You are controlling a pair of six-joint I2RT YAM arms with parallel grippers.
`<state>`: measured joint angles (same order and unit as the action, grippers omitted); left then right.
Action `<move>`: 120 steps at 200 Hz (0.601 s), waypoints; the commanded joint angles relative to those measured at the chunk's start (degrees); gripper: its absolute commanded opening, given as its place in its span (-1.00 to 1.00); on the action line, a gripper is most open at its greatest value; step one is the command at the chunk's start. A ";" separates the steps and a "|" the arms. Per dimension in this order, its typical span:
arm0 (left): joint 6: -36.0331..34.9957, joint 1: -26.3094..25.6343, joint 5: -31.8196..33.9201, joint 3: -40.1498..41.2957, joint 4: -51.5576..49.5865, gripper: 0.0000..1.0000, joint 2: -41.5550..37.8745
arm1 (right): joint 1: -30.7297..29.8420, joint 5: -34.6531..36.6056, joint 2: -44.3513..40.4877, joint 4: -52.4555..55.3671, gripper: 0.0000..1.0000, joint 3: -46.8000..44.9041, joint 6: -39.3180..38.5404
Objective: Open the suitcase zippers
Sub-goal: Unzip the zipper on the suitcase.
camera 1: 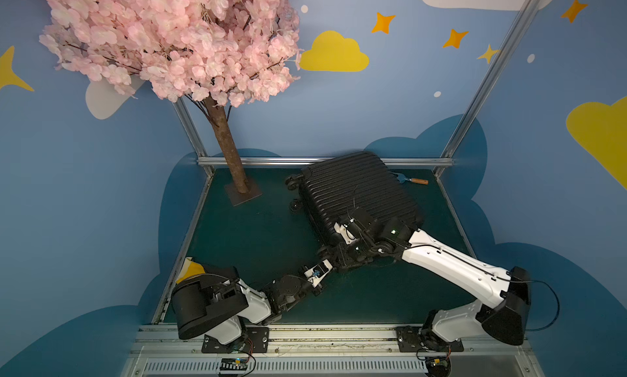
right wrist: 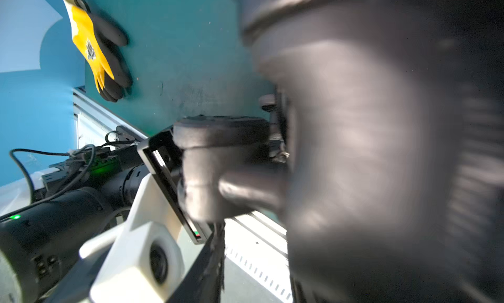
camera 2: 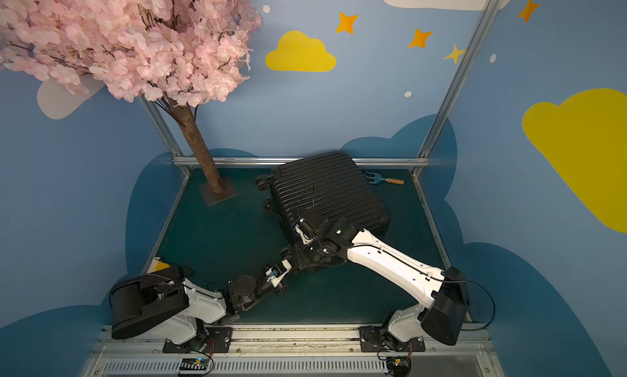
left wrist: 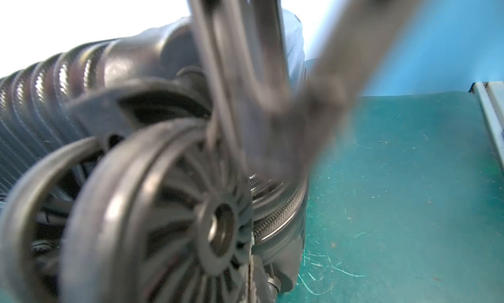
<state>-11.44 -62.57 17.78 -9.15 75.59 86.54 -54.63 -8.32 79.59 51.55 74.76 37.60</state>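
While the suitcase [camera 1: 356, 192] lies flat, ribbed shell up, toward the far right of the green mat [camera 1: 258, 236], both arms are gathered at its near corner. The left gripper [left wrist: 261, 176] is closed at the zipper track [left wrist: 283, 214] beside a wheel [left wrist: 169, 220] — whether a pull is pinched cannot be told. The state of the right gripper [camera 1: 344, 243] cannot be made out. The track appears shut, so unzipping is judged barely begun — a steady drag along the rim is called for next.

Bare mat [camera 1: 258, 236] lies open between tree trunk [camera 1: 226, 148] and suitcase [camera 1: 359, 188]; a fork [camera 1: 412, 181] seemingly narrows the far-right gap.
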 commanded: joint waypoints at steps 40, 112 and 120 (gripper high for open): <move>-4.35 -3.88 -1.38 -0.89 0.53 -0.96 -3.60 | 5.55 9.02 -12.20 0.87 -0.16 -4.89 -3.33; -6.92 -6.96 2.13 -3.33 -2.04 -0.96 -1.69 | 40.85 16.98 -9.02 1.65 0.62 4.15 -11.68; -6.74 -6.96 2.44 -3.29 -1.22 -0.96 -0.99 | 44.33 15.60 -6.05 1.22 0.66 6.34 -12.06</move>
<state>-17.63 -68.53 22.02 -11.07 71.22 84.31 -19.18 6.04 67.77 54.65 75.77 29.12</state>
